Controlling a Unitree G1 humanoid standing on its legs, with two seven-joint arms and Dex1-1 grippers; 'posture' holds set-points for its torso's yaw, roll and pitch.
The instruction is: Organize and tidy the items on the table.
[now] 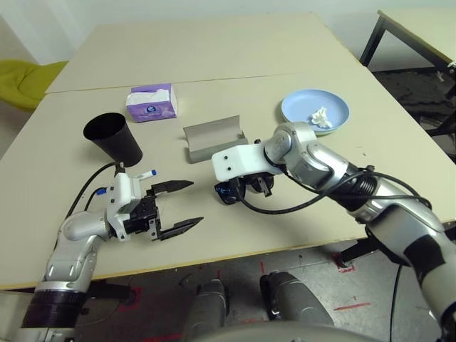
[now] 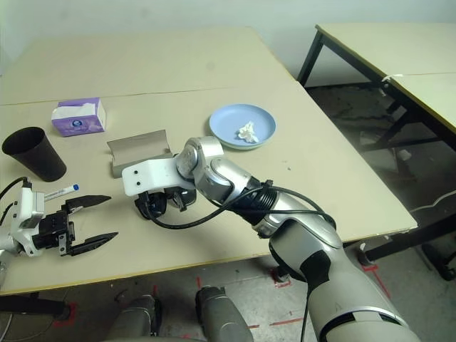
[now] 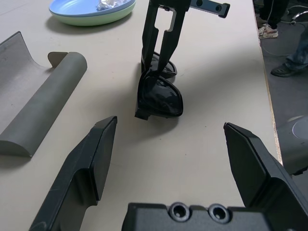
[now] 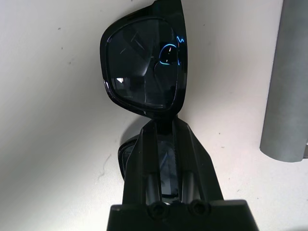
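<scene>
The black sunglasses (image 4: pixel 144 67) sit between the right gripper's (image 4: pixel 166 122) two fingers, which are closed on the bridge — one lens to either side of the tips. The left gripper (image 3: pixel 171 125) stands wide open and empty, apart from them — the grey glasses case (image 1: pixel 216 139) lies open near the sunglasses on the table (image 1: pixel 214 235).

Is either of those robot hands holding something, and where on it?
The right gripper holds the black sunglasses by the bridge, between the lenses.
</scene>
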